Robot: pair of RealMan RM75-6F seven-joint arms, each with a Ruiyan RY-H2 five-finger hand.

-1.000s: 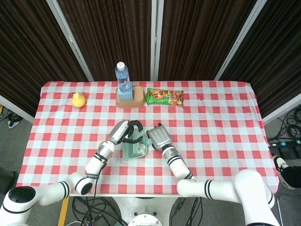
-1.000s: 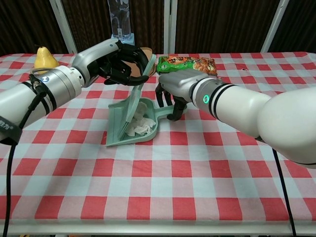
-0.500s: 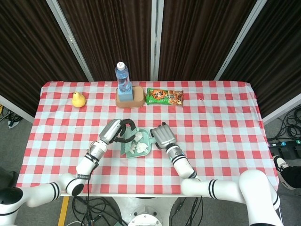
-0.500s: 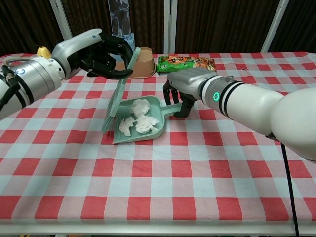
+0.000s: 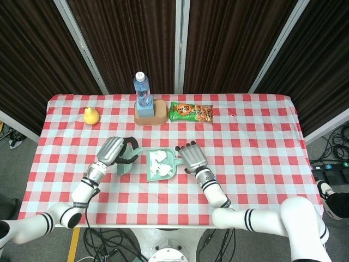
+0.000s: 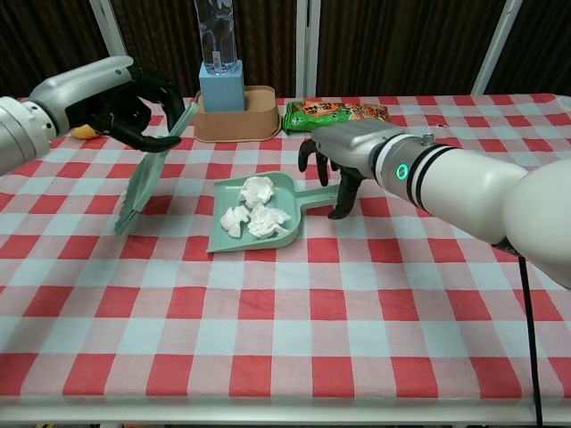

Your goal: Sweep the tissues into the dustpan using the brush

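Observation:
The green dustpan (image 5: pixel 170 172) (image 6: pixel 268 242) lies flat mid-table with several crumpled white tissues (image 5: pixel 159 162) (image 6: pixel 254 209) inside it. My left hand (image 5: pixel 112 150) (image 6: pixel 125 96) grips the handle of the green brush (image 5: pixel 124 165) (image 6: pixel 150 171), which hangs tilted to the left of the dustpan, its bristles down near the cloth and apart from the pan. My right hand (image 5: pixel 192 158) (image 6: pixel 343 160) arches over the dustpan's handle (image 6: pixel 314 198) with fingers spread. One fingertip comes down just past the handle's end, and the hand holds nothing.
A water bottle (image 5: pixel 142 91) stands in a tan tray (image 5: pixel 155 115) (image 6: pixel 236 125) at the back. A green snack packet (image 5: pixel 191 112) (image 6: pixel 335 114) lies to its right. A yellow pear (image 5: pixel 91 115) sits at the back left. Red-checked cloth covers the table.
My left hand carried the brush out of the dustpan and off to the left. My right hand let go of the dustpan's handle and spread its fingers. The tissues stayed in the pan.

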